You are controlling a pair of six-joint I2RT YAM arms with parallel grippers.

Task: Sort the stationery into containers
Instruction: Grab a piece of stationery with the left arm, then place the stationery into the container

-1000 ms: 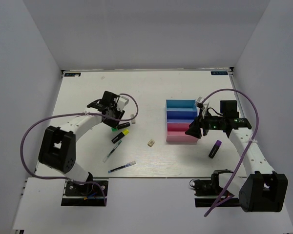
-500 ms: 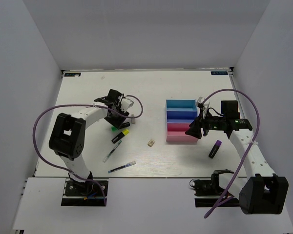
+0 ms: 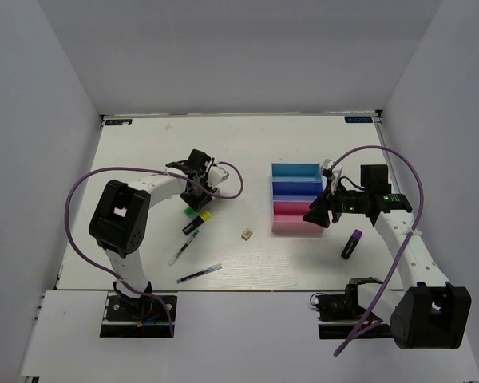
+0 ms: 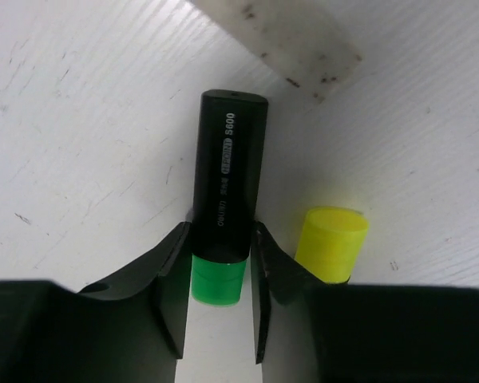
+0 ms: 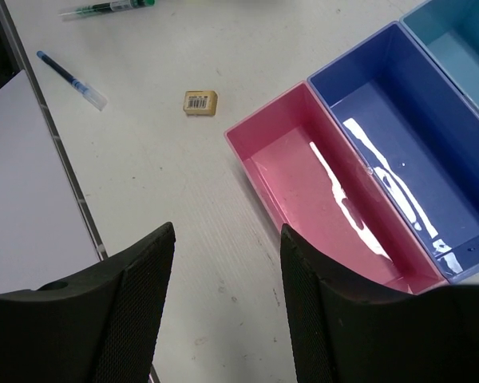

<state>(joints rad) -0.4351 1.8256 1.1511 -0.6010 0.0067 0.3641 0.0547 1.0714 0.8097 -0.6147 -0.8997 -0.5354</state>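
**Three Views Over One Surface**

From high above and behind the near edge, we are looking down on the whole white surface (image 3: 144, 263), far enough off to be taking in all its edges. At the left wrist we are sitting very close, facing straight down at the green-capped marker (image 4: 226, 191) and a yellow cap (image 4: 332, 239). At the right wrist we are hanging higher, tilting across the pink tray (image 5: 265, 185) and tan eraser (image 5: 199, 102). The overhead view is sharing all four.

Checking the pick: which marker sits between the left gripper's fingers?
The green-capped marker: the left gripper clamps both its sides. The yellow-capped marker lies just outside the fingers; the purple-capped marker lies far off.
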